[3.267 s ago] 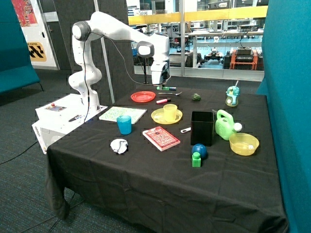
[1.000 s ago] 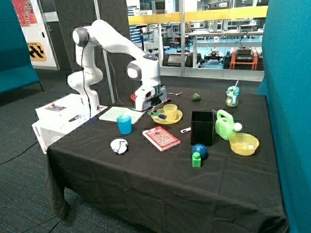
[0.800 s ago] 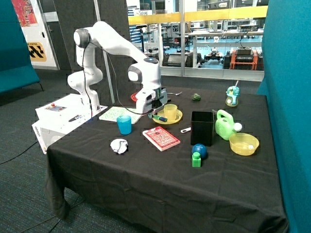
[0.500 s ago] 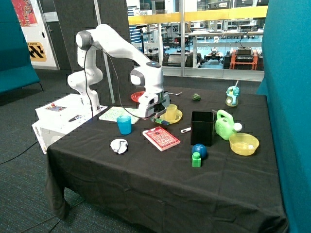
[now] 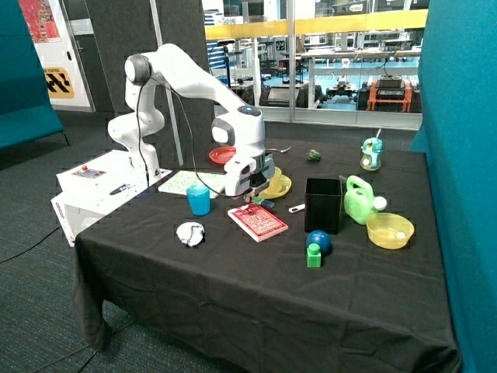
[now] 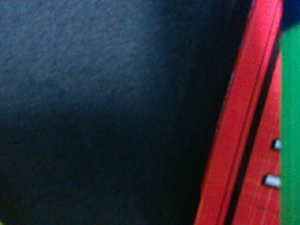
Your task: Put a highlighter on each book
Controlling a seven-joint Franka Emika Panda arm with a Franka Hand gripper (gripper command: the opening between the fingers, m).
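Below claw (image 5: pixel 254 199), clamped on green highlighter (image 5: pixel 262 203) w/ long axis level, red book's (image 5: pixel 258 221) far edge; white book (image 5: pixel 196 183) sits apart.

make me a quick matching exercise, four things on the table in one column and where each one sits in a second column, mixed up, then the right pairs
Things:
1. red book
2. white and green book
3. blue cup
4. green block

Places:
A. in front of the blue ball, near the table's front
B. directly under the gripper that carries a green highlighter
C. at the table's edge, close to the robot's base
D. just in front of the white and green book

Pairs: 1-B, 2-C, 3-D, 4-A
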